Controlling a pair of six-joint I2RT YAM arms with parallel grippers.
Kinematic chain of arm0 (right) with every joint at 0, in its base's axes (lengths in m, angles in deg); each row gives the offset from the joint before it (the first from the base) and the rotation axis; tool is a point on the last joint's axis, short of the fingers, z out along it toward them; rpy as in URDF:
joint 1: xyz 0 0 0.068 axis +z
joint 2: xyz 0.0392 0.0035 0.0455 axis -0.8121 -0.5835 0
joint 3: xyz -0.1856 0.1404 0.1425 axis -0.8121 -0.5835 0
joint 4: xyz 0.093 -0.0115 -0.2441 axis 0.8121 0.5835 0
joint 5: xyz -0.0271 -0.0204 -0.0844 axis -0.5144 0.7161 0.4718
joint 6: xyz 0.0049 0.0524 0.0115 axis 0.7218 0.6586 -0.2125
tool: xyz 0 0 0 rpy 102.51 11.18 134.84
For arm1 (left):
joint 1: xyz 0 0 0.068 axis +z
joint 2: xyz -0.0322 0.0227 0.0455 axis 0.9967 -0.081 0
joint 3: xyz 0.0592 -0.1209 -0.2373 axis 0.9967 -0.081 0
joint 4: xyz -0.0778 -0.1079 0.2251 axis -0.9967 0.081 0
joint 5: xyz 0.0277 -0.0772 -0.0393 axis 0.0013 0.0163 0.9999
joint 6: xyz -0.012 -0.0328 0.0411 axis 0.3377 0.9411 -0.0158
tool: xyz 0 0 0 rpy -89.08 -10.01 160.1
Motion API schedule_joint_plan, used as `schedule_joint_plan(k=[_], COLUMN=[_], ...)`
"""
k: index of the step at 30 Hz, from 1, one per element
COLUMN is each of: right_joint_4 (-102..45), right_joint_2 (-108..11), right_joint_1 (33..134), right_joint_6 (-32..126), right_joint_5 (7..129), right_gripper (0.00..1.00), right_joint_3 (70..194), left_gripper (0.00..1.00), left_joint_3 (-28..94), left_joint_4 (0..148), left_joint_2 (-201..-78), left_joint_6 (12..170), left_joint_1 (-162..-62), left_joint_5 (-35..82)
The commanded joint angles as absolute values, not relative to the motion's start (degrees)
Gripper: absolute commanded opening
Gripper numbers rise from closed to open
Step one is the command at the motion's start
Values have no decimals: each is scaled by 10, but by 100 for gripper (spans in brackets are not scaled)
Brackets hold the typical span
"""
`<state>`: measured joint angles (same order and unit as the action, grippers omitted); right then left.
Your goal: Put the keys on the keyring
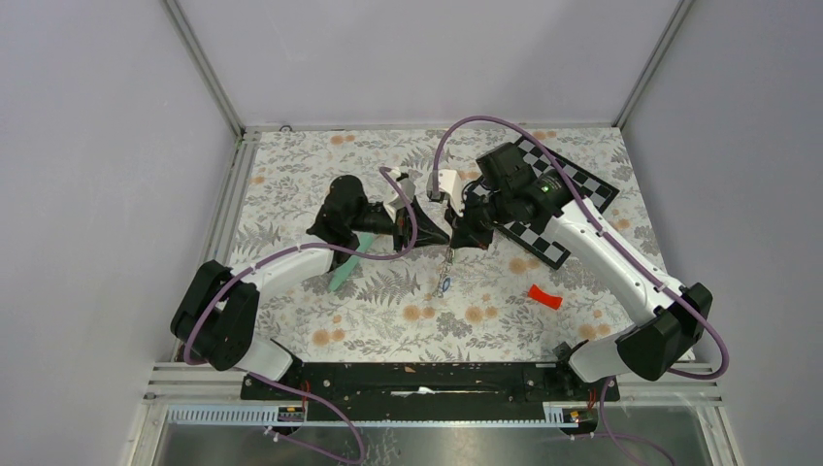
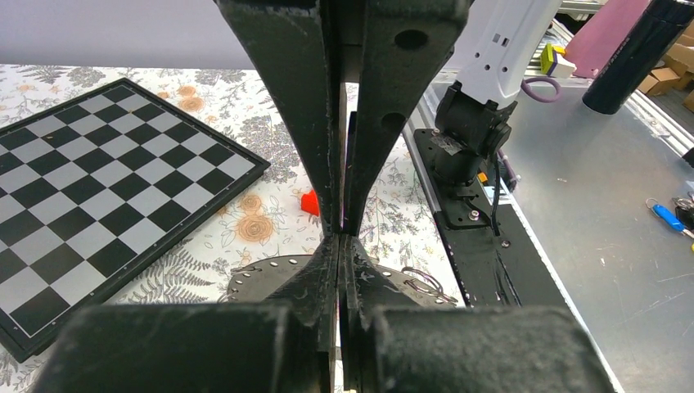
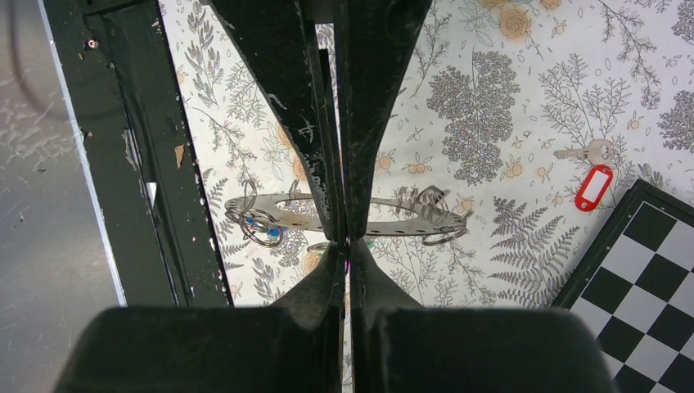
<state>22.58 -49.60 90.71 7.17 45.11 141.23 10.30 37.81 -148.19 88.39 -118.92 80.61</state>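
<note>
The left gripper (image 2: 339,250) and right gripper (image 3: 347,252) meet tip to tip just left of the chessboard (image 1: 582,184), each with its fingers pressed together. The keyring (image 3: 409,223) sits at their meeting point, though which gripper holds it is unclear. A red-tagged key (image 3: 591,187) lies beside the chessboard's corner.

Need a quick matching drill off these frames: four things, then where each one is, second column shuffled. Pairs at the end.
Things
1. keyring
2. key with red tag
3. green tube
4. chessboard

Places
A. partly under the left arm
B. far right of the table, the right arm reaching over it
C. at the point where the left gripper meets the right gripper
D. flat on the table beside the chessboard's corner

Pairs: 1-C, 2-D, 3-A, 4-B
</note>
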Motion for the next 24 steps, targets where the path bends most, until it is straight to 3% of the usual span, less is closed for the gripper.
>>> schedule_joint_plan(k=[1, 7, 12, 14, 24], right_joint_4=[191, 167, 124, 116, 101], right_joint_2=[-479, -463, -430, -420, -401], right_joint_1=[913, 913, 913, 912, 907], right_joint_6=[81, 87, 103, 106, 105], right_joint_5=[443, 455, 463, 464, 421], right_gripper=[0, 3, 29, 35, 40], right_joint_3=[1417, 1398, 1362, 1356, 1330], left_gripper=[0, 0, 0, 0, 0], left_joint_3=[112, 80, 49, 42, 20], left_joint_4=[394, 305, 191, 164, 98], left_joint_2=[-1474, -1458, -1449, -1447, -1436], left_joint_6=[874, 954, 1041, 1062, 1109], left_joint_1=[-1193, -1190, -1177, -1172, -1171], left_joint_5=[817, 787, 770, 764, 754])
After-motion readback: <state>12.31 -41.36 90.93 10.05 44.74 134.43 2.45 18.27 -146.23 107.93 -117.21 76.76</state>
